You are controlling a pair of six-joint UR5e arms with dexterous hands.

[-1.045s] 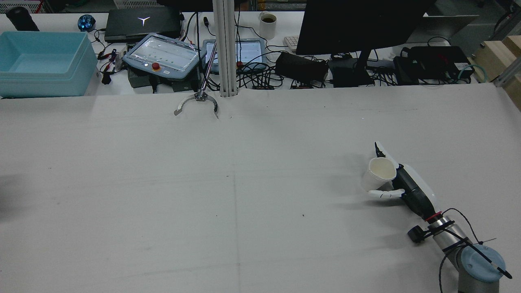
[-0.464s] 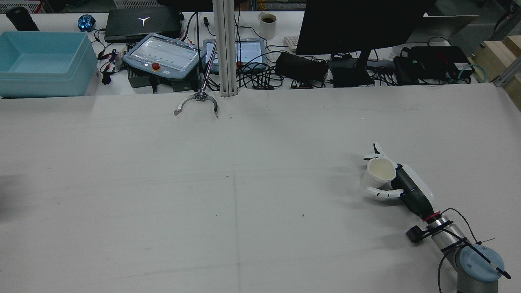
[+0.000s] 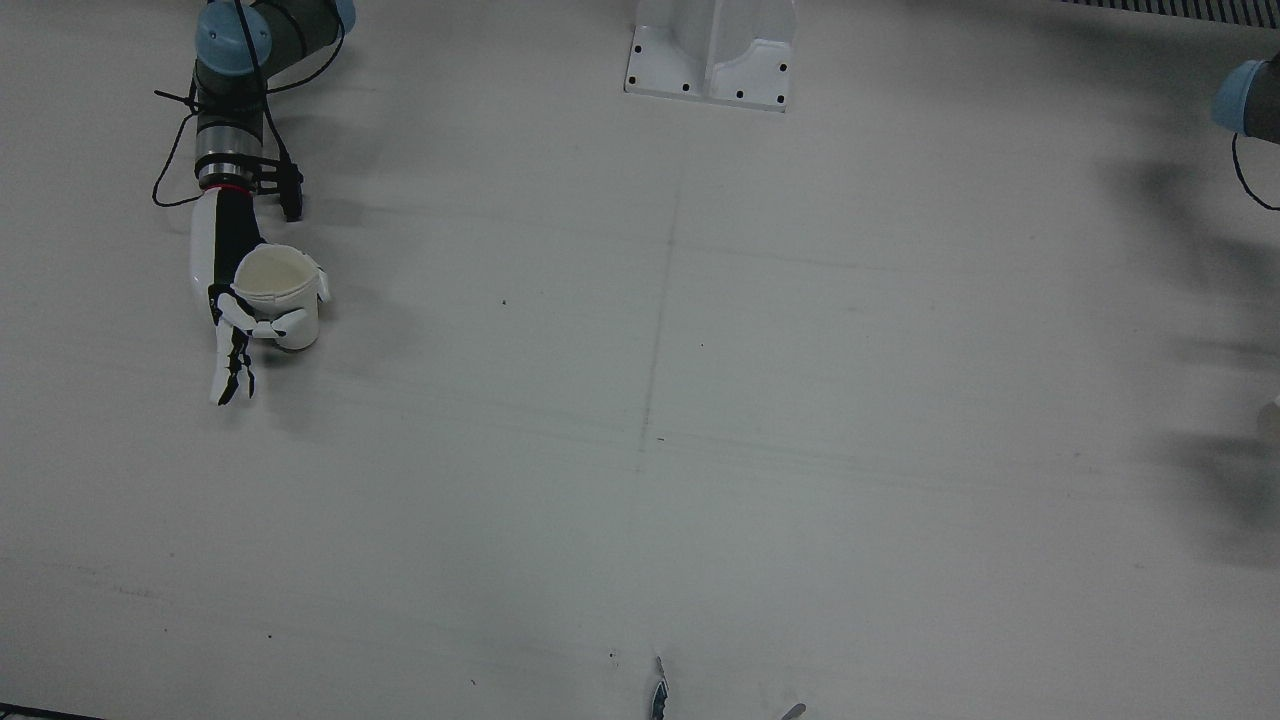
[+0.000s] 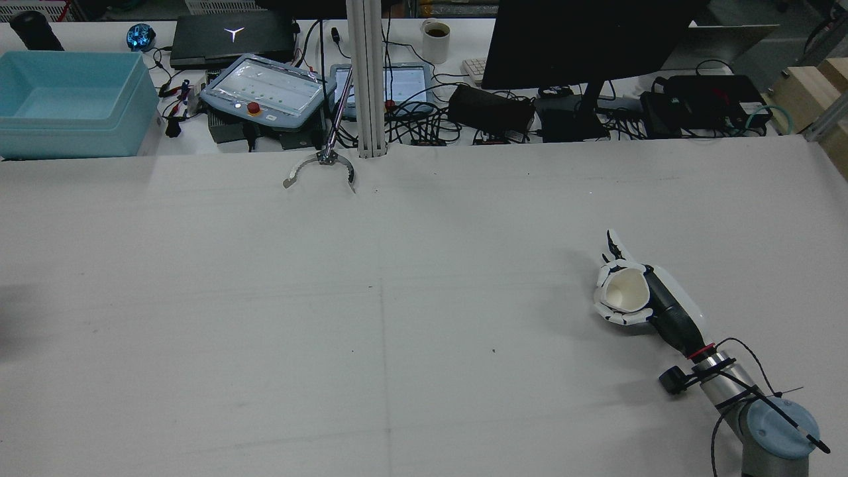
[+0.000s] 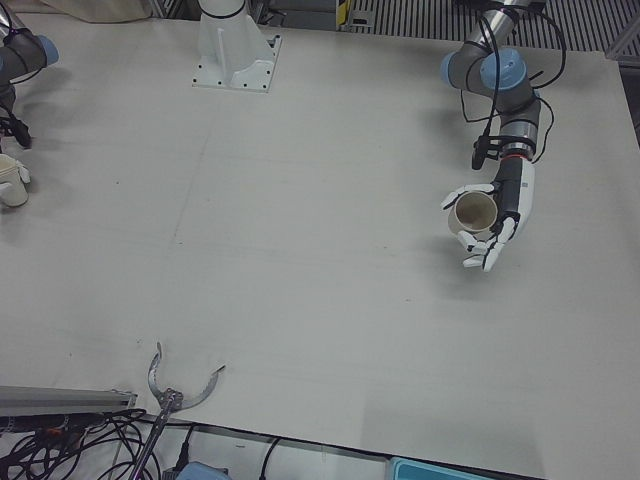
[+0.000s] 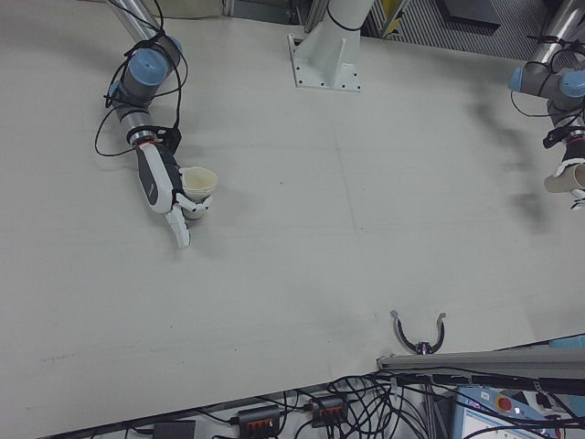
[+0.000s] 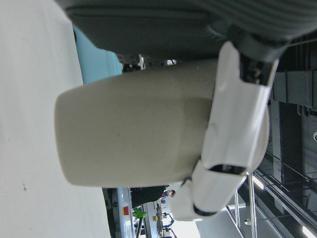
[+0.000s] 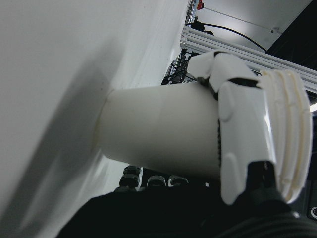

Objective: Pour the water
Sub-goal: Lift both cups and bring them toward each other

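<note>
Near the left edge of the white tabletop [image 5: 300, 230], the left hand [image 5: 500, 215] has its fingers [image 7: 233, 134] wrapped around a cream-coloured paper cup [image 5: 473, 211], which looks clear of the surface in the left hand view. Near the right edge, the right hand [image 4: 646, 301] holds a second white paper cup [image 4: 623, 291], its fingers [image 8: 242, 129] closed around the wall just below the ribbed rim. That cup's base looks to touch the tabletop in the right hand view, its open mouth upward.
</note>
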